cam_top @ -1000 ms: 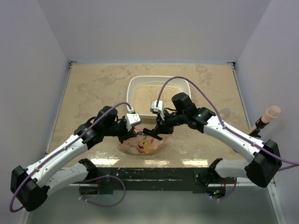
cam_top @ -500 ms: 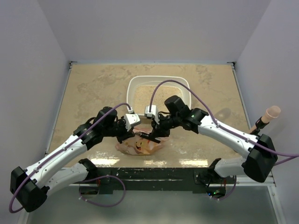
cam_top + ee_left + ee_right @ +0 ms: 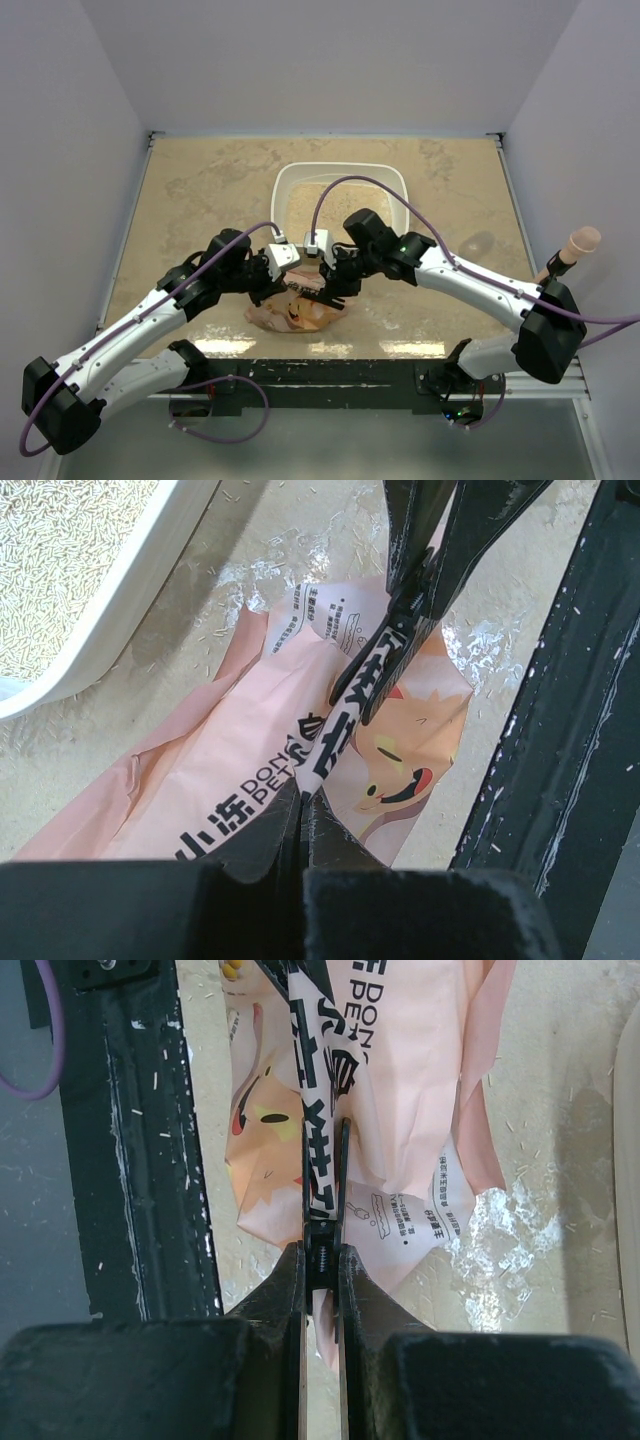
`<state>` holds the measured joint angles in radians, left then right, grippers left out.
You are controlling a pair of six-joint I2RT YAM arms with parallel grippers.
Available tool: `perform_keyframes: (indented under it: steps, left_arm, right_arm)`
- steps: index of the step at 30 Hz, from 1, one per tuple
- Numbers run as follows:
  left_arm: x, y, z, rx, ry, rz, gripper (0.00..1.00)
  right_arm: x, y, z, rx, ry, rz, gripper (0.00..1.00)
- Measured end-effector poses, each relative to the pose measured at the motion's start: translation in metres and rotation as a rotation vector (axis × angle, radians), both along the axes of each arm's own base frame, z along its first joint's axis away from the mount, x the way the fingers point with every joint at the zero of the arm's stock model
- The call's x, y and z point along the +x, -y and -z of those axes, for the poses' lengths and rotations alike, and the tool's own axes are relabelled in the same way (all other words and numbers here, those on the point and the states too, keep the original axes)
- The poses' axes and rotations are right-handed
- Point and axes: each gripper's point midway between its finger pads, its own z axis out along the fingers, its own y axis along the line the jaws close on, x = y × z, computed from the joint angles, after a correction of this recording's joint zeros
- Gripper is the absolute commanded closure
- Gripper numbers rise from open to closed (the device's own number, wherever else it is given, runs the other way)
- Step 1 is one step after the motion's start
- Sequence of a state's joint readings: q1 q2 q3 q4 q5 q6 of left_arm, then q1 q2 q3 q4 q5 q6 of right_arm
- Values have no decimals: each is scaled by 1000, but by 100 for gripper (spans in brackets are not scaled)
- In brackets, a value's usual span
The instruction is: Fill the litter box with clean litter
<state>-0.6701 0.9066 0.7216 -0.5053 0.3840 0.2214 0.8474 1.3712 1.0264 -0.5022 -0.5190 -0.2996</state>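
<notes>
Mottled beige bench (image 3: 200, 190), near edge: the orange-pink bag (image 3: 220, 790) lies slack just short of the litter box (image 3: 290, 180). One raised fold of it is clenched between the left fingers (image 3: 288, 830) and, from the opposite end, the right fingers (image 3: 292, 1280). Beyond, the box holds a layer of clean litter (image 3: 350, 205). So thin a pinch could let the film slip or tip early, spilling granules short of the rim.

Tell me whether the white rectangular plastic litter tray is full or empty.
Partly filled: pale beige granules cover the floor of the white plastic tray, lying below its rim.
</notes>
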Motion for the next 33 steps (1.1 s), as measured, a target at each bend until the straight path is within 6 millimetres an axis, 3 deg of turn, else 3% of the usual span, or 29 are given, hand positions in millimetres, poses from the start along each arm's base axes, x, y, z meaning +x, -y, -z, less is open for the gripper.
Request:
perform_keyframes:
  steps: [7, 20, 29, 30, 32, 33]
  left_arm:
    - [0, 0, 0, 0, 0, 0, 100]
    - [2, -2, 1, 6, 2, -10, 100]
    - [2, -2, 0, 6, 5, -13, 100]
    - [2, -2, 0, 6, 6, -14, 100]
    - [3, -2, -1, 0, 10, -13, 100]
    - [3, -1, -3, -5, 15, -11, 100]
  right_arm:
    - [0, 1, 1, -8, -10, 20, 85]
    - [-3, -8, 3, 12, -92, 56, 91]
    - [-3, -13, -4, 76, -124, 112, 67]
    - [-5, -14, -6, 93, -130, 111, 53]
    - [-6, -17, -9, 115, -139, 116, 38]
    - [-7, -18, -10, 127, -142, 117, 2]
